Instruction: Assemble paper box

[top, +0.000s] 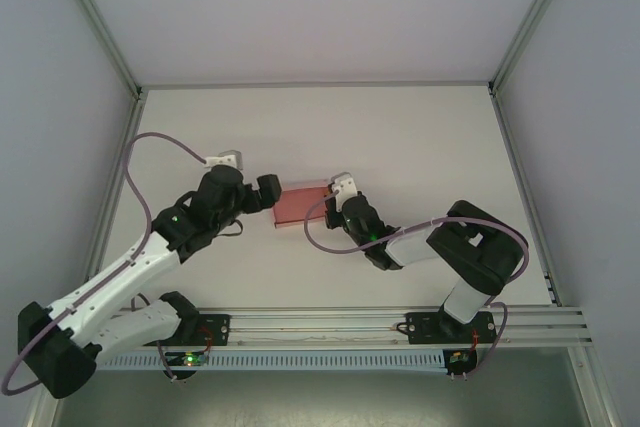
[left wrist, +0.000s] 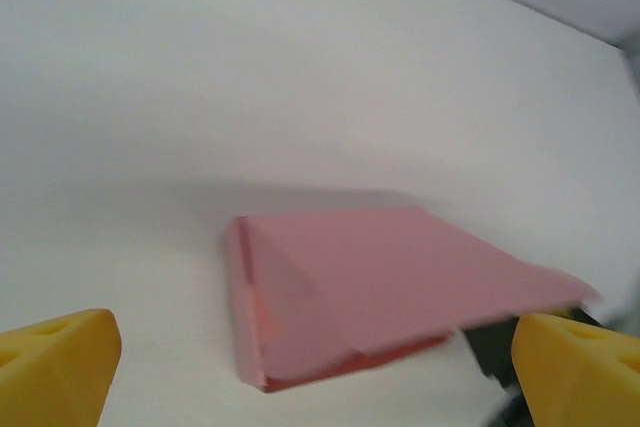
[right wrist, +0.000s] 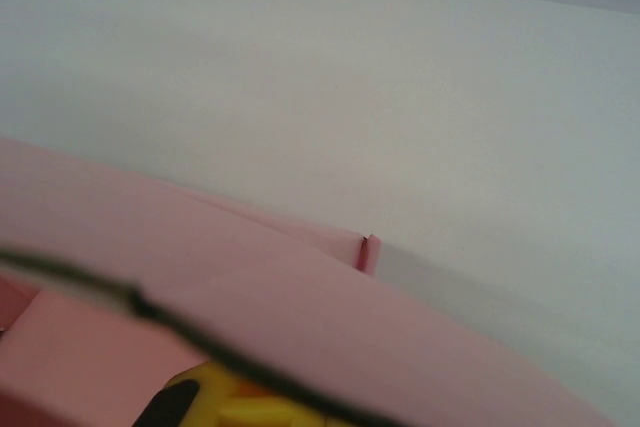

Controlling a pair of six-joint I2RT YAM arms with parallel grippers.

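Left gripper (top: pixel 266 190): jaws spread wide, empty. The paper box (top: pixel 300 205), pink and part-folded, lies on the white table (top: pixel 400 137) just beside it at 3 o'clock in the overhead view, long axis 9-to-3. Right gripper (top: pixel 338 190): clenched, apparently pinching the box's 3 o'clock end. Both arms near; left free.

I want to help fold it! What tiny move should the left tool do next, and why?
Probably nudge the left tool forward onto the paper box: it is wide open, the box lies just ahead, and the right tool pinches the other end.
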